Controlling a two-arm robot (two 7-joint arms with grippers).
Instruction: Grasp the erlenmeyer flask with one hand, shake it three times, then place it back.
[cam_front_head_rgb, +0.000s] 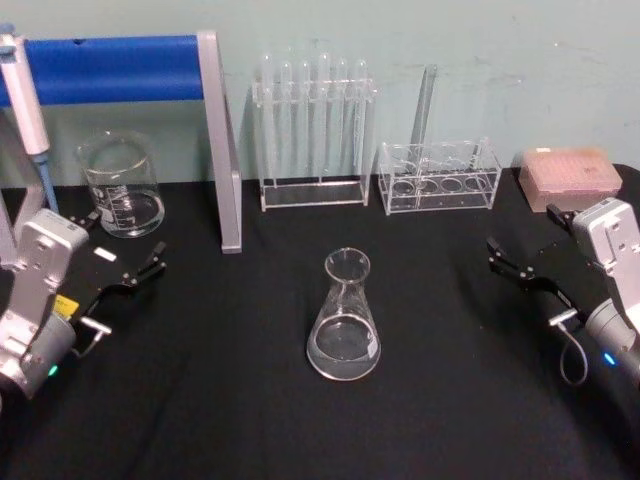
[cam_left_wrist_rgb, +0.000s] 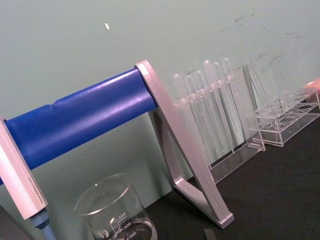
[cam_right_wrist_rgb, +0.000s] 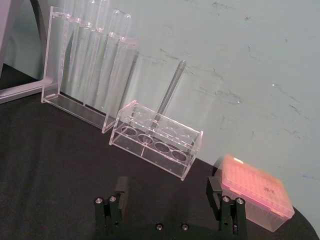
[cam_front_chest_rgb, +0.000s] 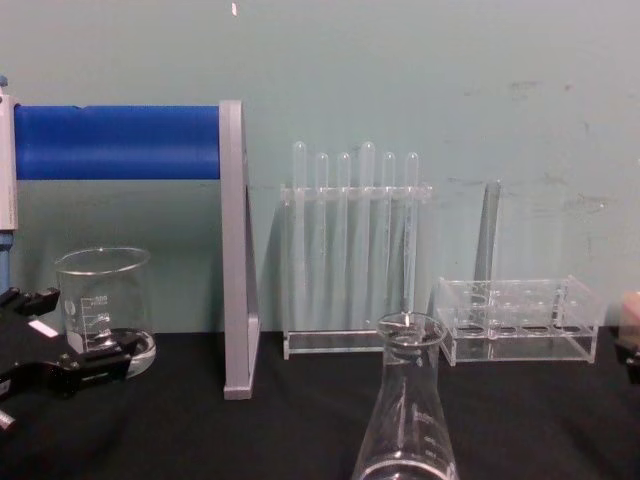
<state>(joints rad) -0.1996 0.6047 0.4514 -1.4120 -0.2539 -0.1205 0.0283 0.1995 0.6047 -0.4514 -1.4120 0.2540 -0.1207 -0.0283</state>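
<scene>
The erlenmeyer flask (cam_front_head_rgb: 343, 320) stands upright in the centre of the bench (cam_front_head_rgb: 250, 420), free on all sides so a hand can reach it; it seems to hold a little clear liquid. The right hand (cam_front_head_rgb: 494, 253) at 3 o'clock and the left hand (cam_front_head_rgb: 150, 262) at 9 o'clock wait open, holding nothing. The beaker (cam_front_head_rgb: 121, 185) at 10 o'clock holds some clear liquid.

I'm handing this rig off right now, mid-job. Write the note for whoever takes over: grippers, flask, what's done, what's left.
Left gripper: open, empty, at the table's left side, in front of the beaker.
Right gripper: open, empty, at the table's right side.
Erlenmeyer flask: upright on the black table, at its middle between the two grippers, touched by neither.
Done: no grasp in place, and nothing shows a shake.
Left: grasp the flask with one gripper, shake three times, set it back.
</scene>
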